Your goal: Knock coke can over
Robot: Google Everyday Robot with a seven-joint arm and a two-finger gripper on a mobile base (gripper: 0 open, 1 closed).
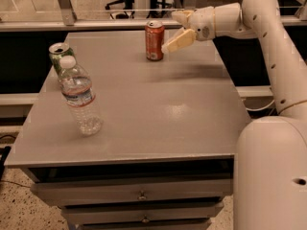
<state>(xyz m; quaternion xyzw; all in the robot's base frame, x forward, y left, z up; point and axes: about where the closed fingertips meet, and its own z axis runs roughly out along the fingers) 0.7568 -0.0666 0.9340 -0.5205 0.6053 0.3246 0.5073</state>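
The coke can (154,40), red-orange with a silver top, stands upright near the far edge of the grey table (158,104). My gripper (173,32) reaches in from the right at the end of the white arm (268,28) and sits just right of the can, at can height. Its fingers are spread open and empty. The lower fingertip (169,47) is right at the can's right side, not visibly touching it.
A green can (59,55) stands at the table's left edge, with a clear plastic water bottle (80,97) just in front of it. The robot's white base (271,176) is at the front right. Drawers (141,195) sit under the tabletop.
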